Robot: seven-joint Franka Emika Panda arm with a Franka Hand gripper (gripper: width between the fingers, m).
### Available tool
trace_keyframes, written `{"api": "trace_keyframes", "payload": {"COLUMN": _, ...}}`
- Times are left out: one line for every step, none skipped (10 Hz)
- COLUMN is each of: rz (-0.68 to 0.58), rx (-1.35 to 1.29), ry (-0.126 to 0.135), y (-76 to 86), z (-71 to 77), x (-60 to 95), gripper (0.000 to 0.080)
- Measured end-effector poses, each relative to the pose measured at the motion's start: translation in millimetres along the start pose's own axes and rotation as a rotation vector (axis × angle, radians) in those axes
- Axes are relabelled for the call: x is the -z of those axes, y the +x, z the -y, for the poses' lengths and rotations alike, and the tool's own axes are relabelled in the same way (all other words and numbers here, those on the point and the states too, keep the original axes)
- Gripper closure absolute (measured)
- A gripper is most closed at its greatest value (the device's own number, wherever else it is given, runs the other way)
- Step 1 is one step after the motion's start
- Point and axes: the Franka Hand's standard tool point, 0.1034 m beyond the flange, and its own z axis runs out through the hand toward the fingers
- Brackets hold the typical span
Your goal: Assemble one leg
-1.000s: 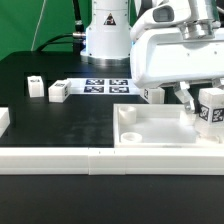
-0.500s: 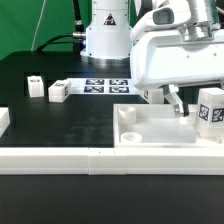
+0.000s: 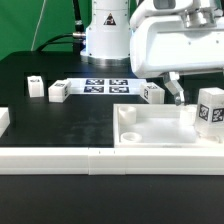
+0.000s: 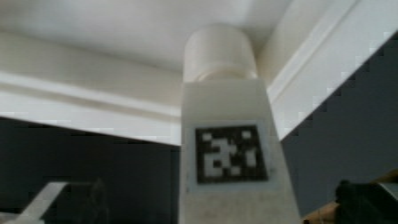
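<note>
Leg stands upright on the white tray at the exterior view's right, tag facing out. Tool has its jaws spread apart, gripping nothing — one finger hangs near the leg, clear of it. Second leg sits on the table behind the tray.

The standing leg and the tray are cut off at the exterior view's right edge. The pincer leaves the far leg in plain view.
</note>
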Motion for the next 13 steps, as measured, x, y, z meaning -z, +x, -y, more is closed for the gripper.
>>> {"api": "trace_keyframes", "payload": {"rz": 0.012, "rx": 0.001, "ry": 0.003, "y": 2.4, "z": -0.2, "x": 2.1, "gripper": 0.0151}}
{"api": "trace_keyframes", "payload": {"rz": 0.031, "rx": 0.002, "ry": 0.008, "y": 1.1, "z": 1.4, "x": 1.8, "gripper": 0.0151}}
{"api": "trace_keyframes", "payload": {"rz": 0.031, "rx": 0.002, "ry": 0.008, "y": 0.4, "z": 1.0, "x": 1.4, "gripper": 0.0151}}
{"api": "trace_keyframes", "payload": {"rz": 0.073, "rx": -0.003, "ry": 0.017, "y": -4.0, "z": 2.7, "x": -1.5, "gripper": 0.0151}}
{"api": "trace_keyframes", "payload": {"rz": 0.195, "rx": -0.007, "ry": 0.044, "y": -6.6, "z": 5.3, "x": -7.4, "gripper": 0.0151}}
{"api": "trace_keyframes", "payload": {"rz": 0.271, "rx": -0.007, "ry": 0.056, "y": 0.4, "z": 1.5, "x": -10.9, "gripper": 0.0151}}
{"api": "trace_keyframes", "payload": {"rz": 0.315, "rx": -0.004, "ry": 0.063, "y": -0.7, "z": -3.0, "x": -14.3, "gripper": 0.0151}}
{"api": "trace_keyframes", "payload": {"rz": 0.427, "rx": 0.001, "ry": 0.089, "y": -8.4, "z": 0.3, "x": -13.9, "gripper": 0.0151}}
{"api": "trace_keyframes", "payload": {"rz": 0.512, "rx": 0.005, "ry": 0.113, "y": -5.6, "z": 3.9, "x": -10.9, "gripper": 0.0151}}
{"api": "trace_keyframes", "payload": {"rz": 0.551, "rx": 0.011, "ry": 0.128, "y": 1.6, "z": 4.7, "x": -11.2, "gripper": 0.0151}}
{"api": "trace_keyframes", "payload": {"rz": 0.53, "rx": 0.011, "ry": 0.123, "y": 4.6, "z": 3.5, "x": -13.1, "gripper": 0.0151}}
{"api": "trace_keyframes", "payload": {"rz": 0.529, "rx": 0.011, "ry": 0.123, "y": 5.0, "z": 4.3, "x": -13.0, "gripper": 0.0151}}
{"api": "trace_keyframes", "payload": {"rz": 0.53, "rx": 0.011, "ry": 0.123, "y": 4.7, "z": 4.3, "x": -13.2, "gripper": 0.0241}}
